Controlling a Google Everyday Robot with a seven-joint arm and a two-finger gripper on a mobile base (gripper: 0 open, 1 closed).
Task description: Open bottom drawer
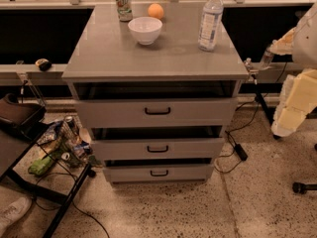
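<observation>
The bottom drawer is the slimmest grey front of three in the grey cabinet, just above the floor. It has a small black bar handle, and a dark gap shows above its front. The medium drawer and the tallest drawer sit above it, each with a dark gap on top. My gripper is at the right edge of the view on the pale arm, higher than the top drawer, well to the right of the cabinet and touching none of the drawers.
On the cabinet top stand a white bowl, an orange, a can and a water bottle. A black wire rack with snacks stands at the left. Cables lie on the speckled floor at the right.
</observation>
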